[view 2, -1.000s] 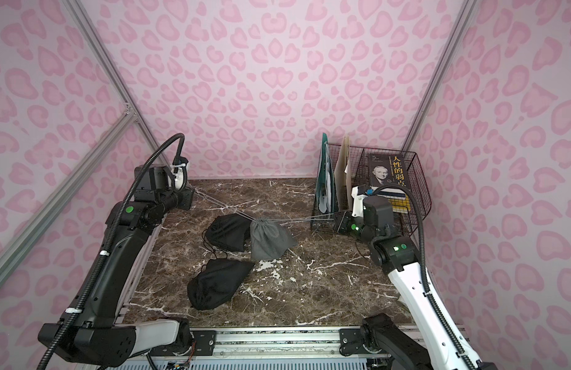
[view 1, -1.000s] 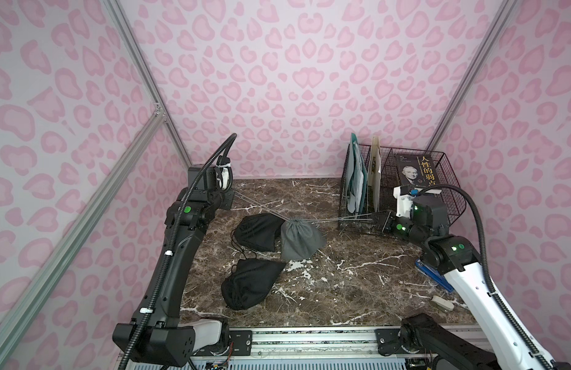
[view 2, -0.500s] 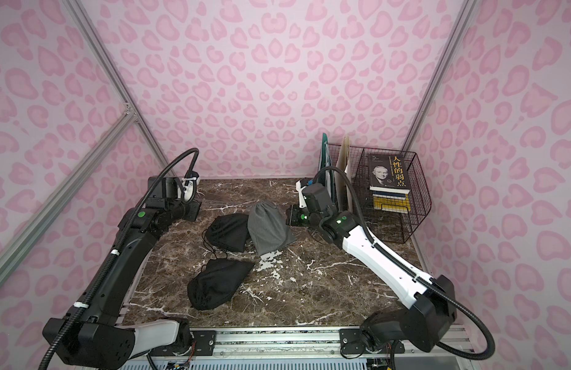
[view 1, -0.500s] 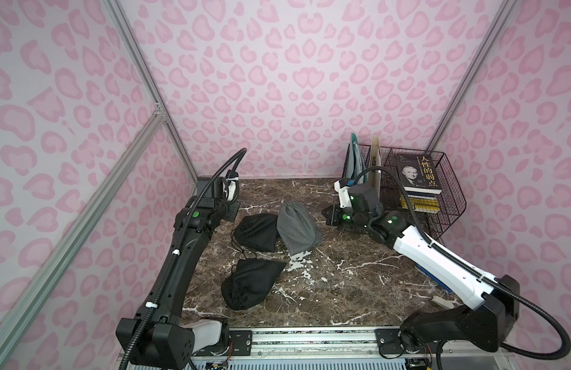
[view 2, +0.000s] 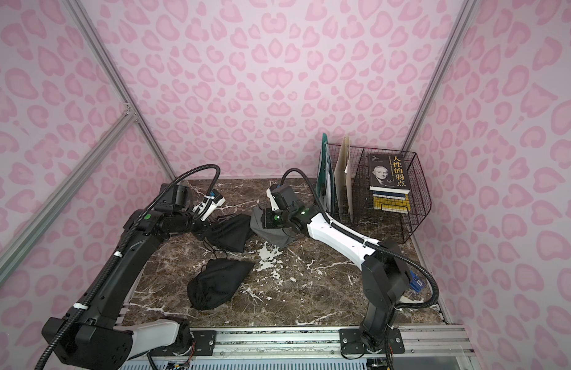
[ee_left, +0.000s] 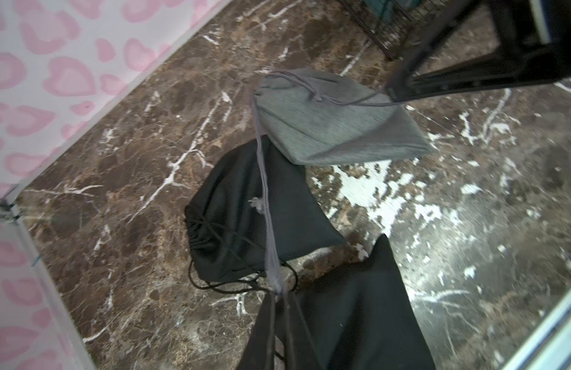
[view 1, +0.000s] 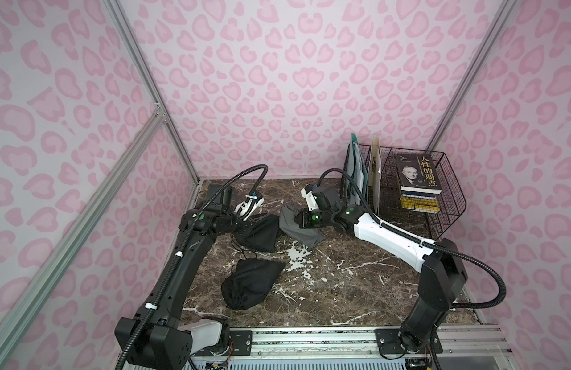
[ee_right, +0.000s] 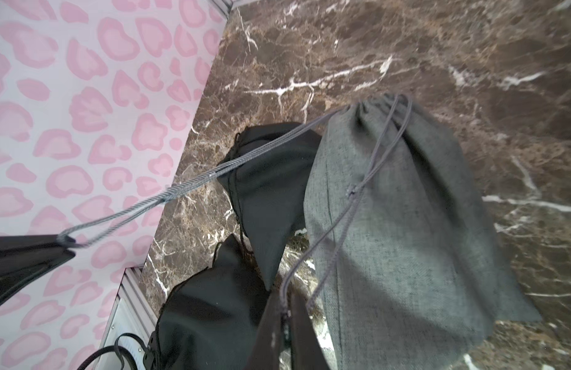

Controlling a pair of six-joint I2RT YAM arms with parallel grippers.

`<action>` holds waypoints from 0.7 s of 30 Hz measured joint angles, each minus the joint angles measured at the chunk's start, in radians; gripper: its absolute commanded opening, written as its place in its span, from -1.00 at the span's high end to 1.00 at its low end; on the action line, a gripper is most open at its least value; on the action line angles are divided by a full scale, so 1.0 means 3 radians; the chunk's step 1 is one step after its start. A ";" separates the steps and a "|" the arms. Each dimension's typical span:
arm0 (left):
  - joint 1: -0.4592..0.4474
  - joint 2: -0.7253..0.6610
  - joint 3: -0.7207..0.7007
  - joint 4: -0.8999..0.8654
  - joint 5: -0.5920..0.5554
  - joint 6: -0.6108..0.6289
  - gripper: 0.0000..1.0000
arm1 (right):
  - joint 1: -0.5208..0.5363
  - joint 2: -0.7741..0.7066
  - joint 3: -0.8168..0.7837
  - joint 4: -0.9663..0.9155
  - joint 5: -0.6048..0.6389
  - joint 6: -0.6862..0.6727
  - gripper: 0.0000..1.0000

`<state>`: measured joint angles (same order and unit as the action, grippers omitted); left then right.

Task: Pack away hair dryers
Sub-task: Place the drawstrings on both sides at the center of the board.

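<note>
1. The left arm [view 1: 181, 266] reaches in from 7 o'clock toward 10. The left end effector [ee_left: 279, 293] is clamped tight on one loop of the grey drawstring [ee_left: 261, 179], which runs from its fingertips up to the mouth of the grey pouch [view 1: 301, 237].
2. At about 10 o'clock the far black pouch [view 1: 261, 232] lies on the brown marble surface [view 1: 342, 288]. Its mouth is gathered and thin black cords trail off it.
3. At about 8 o'clock the near black pouch [view 1: 249, 285] lies close to the far one but apart from it. Its mouth is also drawn in.
4. Toward 11 o'clock the grey pouch lies with one edge touching the far black pouch, and its mouth is puckered.
5. No hair dryers are in plain sight from where I stand. All three pouches look bulky, but their contents are hidden, so I cannot tell where the dryers are.
6. The right arm [view 1: 393, 237] comes in from 4 o'clock. The right end effector [ee_right: 285, 309] is pinched closed on the other loop of the grey drawstring, right beside the grey pouch.
7. At 2 o'clock a wire rack [view 1: 450, 198] holds upright folders [view 1: 356, 169] and stacked books [view 1: 417, 171].
</note>
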<state>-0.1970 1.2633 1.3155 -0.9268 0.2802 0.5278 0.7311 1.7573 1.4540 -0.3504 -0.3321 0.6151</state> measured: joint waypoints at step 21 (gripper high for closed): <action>-0.0079 -0.0095 0.0697 -0.0674 0.0525 -0.0120 -0.75 | 0.0057 -0.1096 -0.0617 -0.0411 0.0408 -0.0529 -0.97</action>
<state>-0.2207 1.2346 1.5246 -1.1290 0.4377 0.4919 0.7483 1.4284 1.2690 -0.4736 -0.2096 0.4564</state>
